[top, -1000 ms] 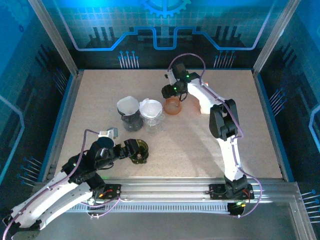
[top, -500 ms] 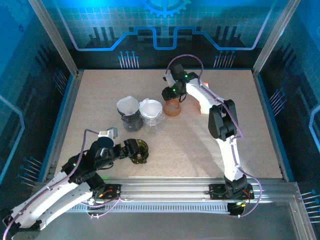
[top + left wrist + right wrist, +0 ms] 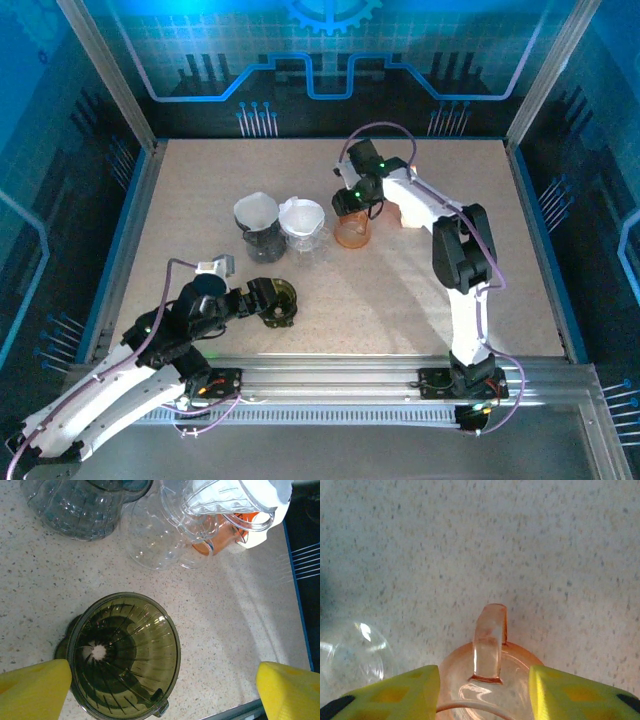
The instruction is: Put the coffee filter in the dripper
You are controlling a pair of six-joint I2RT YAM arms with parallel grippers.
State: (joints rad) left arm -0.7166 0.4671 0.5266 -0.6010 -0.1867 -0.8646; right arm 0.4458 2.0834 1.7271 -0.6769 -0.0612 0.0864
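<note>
Right wrist: your right jaws grasp the orange dripper (image 3: 487, 690), presumably to reposition it.
Your left jaws hang released over the six-o'clock green dripper (image 3: 125, 650).

Lower frame, orange translucent dripper (image 3: 489, 645); olive-green ribbed dripper (image 3: 125, 655); smoky-grey dripper (image 3: 75, 510); white filter (image 3: 302, 213); beige speckled table (image 3: 400, 290); blue circuit-pattern backdrop (image 3: 320, 50).

No lettering, brand name or number can be read in any of the views. The one sign-like mark is a pale blue gear emblem (image 3: 332, 12), cut off by the top centre edge of the overhead frame. It is printed on the blue back wall (image 3: 150, 60), above glowing circuit-style lines that carry no characters
</note>
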